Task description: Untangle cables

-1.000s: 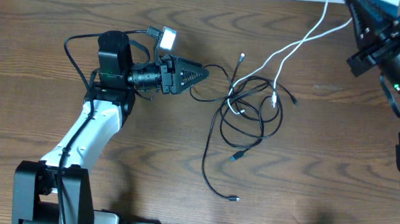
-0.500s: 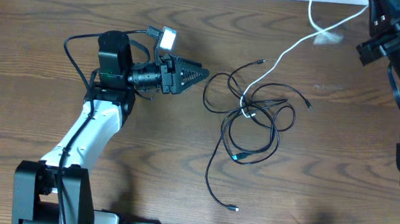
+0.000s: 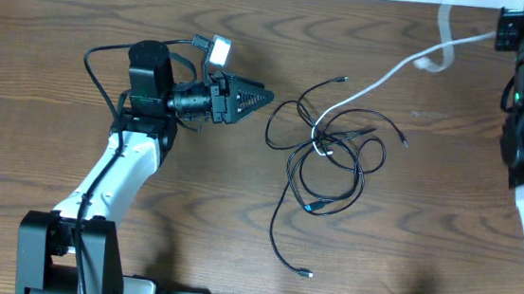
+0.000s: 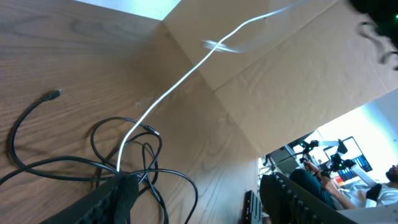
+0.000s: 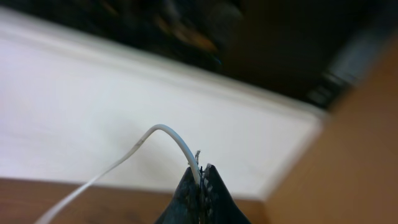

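Left claw (image 3: pixel 266 97) — jaws apart, empty — points across the counter (image 3: pixel 428 209) at the black cables (image 3: pixel 322 167). These lie in loose, overlapping loops mid-counter, near its tips. The white cable (image 3: pixel 382 77) leaves that tangle and runs in a nearly straight line toward the far right corner. There the right claw (image 5: pixel 200 177) is closed tight on it — the cord is pinched between the fingertips and arches away to the left in the right wrist view.

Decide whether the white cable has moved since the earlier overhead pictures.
Yes: the white cable has slid toward the far right corner of the table.
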You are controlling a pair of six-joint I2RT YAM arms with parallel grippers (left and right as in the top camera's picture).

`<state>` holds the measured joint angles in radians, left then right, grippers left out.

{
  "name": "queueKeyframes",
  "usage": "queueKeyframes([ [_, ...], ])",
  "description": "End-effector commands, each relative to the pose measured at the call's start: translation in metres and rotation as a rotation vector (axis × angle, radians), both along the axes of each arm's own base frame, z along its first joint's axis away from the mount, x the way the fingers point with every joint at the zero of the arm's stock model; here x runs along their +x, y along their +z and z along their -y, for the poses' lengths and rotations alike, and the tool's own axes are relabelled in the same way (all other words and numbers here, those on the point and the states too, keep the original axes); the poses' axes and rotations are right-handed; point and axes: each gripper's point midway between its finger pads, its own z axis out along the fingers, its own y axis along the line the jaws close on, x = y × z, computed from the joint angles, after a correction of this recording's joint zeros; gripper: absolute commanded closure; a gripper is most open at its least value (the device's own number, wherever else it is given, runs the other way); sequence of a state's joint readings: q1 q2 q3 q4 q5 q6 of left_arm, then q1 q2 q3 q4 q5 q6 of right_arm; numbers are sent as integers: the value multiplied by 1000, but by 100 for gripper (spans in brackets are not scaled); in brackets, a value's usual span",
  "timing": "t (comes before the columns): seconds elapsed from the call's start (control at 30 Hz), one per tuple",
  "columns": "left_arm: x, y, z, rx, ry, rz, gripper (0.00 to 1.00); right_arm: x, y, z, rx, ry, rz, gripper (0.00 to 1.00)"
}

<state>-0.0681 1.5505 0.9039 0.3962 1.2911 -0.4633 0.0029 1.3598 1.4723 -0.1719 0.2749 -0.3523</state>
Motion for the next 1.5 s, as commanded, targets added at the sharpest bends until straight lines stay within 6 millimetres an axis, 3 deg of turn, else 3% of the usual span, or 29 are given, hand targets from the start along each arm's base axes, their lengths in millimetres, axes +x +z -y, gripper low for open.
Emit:
queueKeyframes([
  [0.0,0,-5,0,8,-2,11,32,1,-27,69,-80,-286,-99,99],
  [0.3,0,-5,0,8,-2,11,32,14,-125,172,-9,-497,-314,99],
  [0.57,0,-5,0,8,-2,11,32,-19,-199,263,171,-696,-409,99],
  [0.7,0,-5,0,8,-2,11,32,-34,-238,285,323,-707,-453,99],
  [0.8,0,-5,0,8,-2,11,32,-44,-257,294,420,-740,-455,99],
  [0.93,0,-5,0,8,-2,11,32,-48,-266,298,478,-756,-449,97],
  [1.03,0,-5,0,8,-2,10,32,-47,-268,296,489,-739,-455,69],
  [1.17,0,-5,0,8,-2,10,32,-49,-271,294,493,-741,-473,67],
  [1.27,0,-5,0,7,-2,11,32,-51,-274,292,498,-741,-489,47],
  [1.37,0,-5,0,8,-2,11,32,-41,-280,277,552,-646,-511,27],
  [1.47,0,-5,0,8,-2,11,32,-16,-286,234,641,-350,-554,21],
])
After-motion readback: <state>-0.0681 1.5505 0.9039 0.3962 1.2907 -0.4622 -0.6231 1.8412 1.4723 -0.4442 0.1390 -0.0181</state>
